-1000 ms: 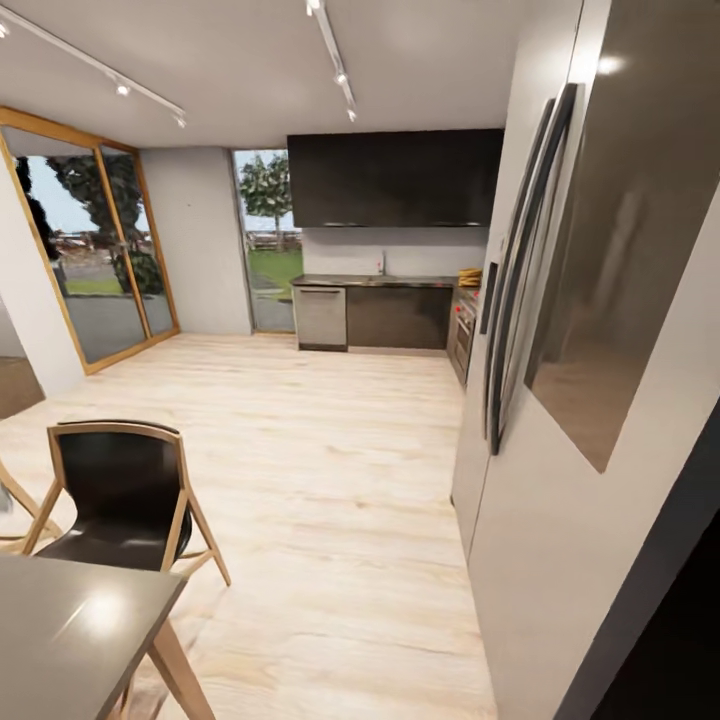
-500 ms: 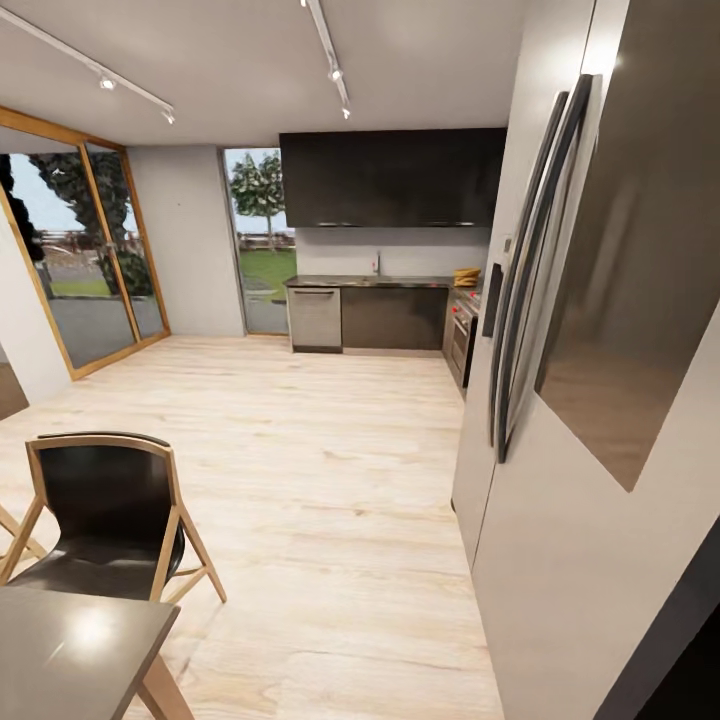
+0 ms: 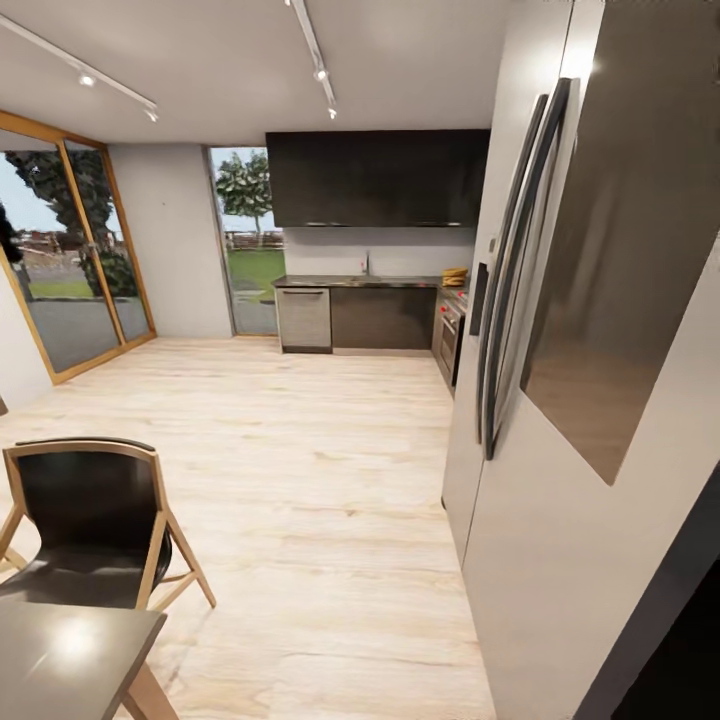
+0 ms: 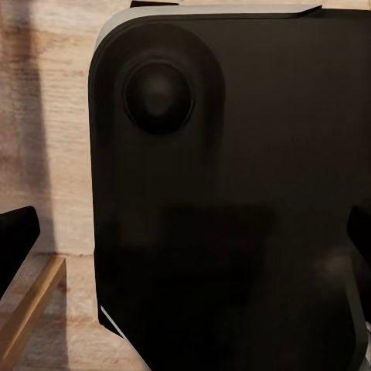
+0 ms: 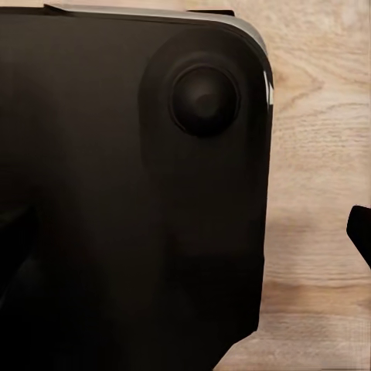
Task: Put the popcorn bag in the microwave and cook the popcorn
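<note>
I am on the light wood floor with the kitchen [image 3: 375, 250] far ahead. Its grey steel countertop [image 3: 350, 282] runs under dark glossy upper cabinets [image 3: 378, 178]. A small yellowish thing [image 3: 455, 275] sits on the worktop by the hob, too far off to tell what it is. The microwave, popcorn bag and popcorn are out of view. My left gripper [image 4: 185, 239] hangs open beside my black base [image 4: 232, 193], its dark fingertips [image 4: 15, 247] at the picture's edges. My right gripper [image 5: 185, 232] is open too, with one fingertip [image 5: 360, 232] over the floor.
A tall steel fridge [image 3: 560, 350] with long dark handles stands close on my right. At the lower left are a black and wood chair [image 3: 90, 520] and a dark table corner [image 3: 60, 660]. Glass doors [image 3: 70, 270] line the left wall. A steel dishwasher [image 3: 303, 318] and an oven [image 3: 447, 338] sit under the worktop.
The whole head view has shifted, so the camera has moved: kitchen, chair and table now sit further left in the picture. Nothing in the room has moved.
</note>
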Tool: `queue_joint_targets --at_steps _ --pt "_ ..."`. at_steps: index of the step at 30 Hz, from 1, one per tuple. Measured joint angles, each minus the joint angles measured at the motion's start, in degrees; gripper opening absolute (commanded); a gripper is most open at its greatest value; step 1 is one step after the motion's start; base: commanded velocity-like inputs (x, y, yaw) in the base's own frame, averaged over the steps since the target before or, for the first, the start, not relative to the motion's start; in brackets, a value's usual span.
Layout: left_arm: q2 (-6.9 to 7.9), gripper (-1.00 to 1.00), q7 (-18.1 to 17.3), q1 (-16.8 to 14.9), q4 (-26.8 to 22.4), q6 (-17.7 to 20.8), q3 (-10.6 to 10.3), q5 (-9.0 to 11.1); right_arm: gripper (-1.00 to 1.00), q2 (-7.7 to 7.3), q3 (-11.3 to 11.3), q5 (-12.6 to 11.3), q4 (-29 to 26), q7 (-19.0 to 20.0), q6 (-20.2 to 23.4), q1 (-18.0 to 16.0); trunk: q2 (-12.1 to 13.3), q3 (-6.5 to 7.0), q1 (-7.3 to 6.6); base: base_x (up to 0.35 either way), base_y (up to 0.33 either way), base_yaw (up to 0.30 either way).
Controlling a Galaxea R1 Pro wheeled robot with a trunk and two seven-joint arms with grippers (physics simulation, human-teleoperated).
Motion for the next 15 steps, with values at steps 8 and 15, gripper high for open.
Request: queue_joint_targets --at_steps 8,15 --pt "0.00 1.00 0.0 0.0 0.0 0.0 0.0 0.0 1.00 -0.01 0.2 0.3 0.0 0.0 -0.1 0.0 0.0 0.00 -0.02 0.069 0.000 -0.011" --pt "0.00 1.00 0.0 0.0 0.0 0.0 -0.1 0.0 1.00 -0.01 0.2 0.2 0.0 0.0 -0.1 0.0 0.0 0.00 -0.03 0.307 0.000 0.000"
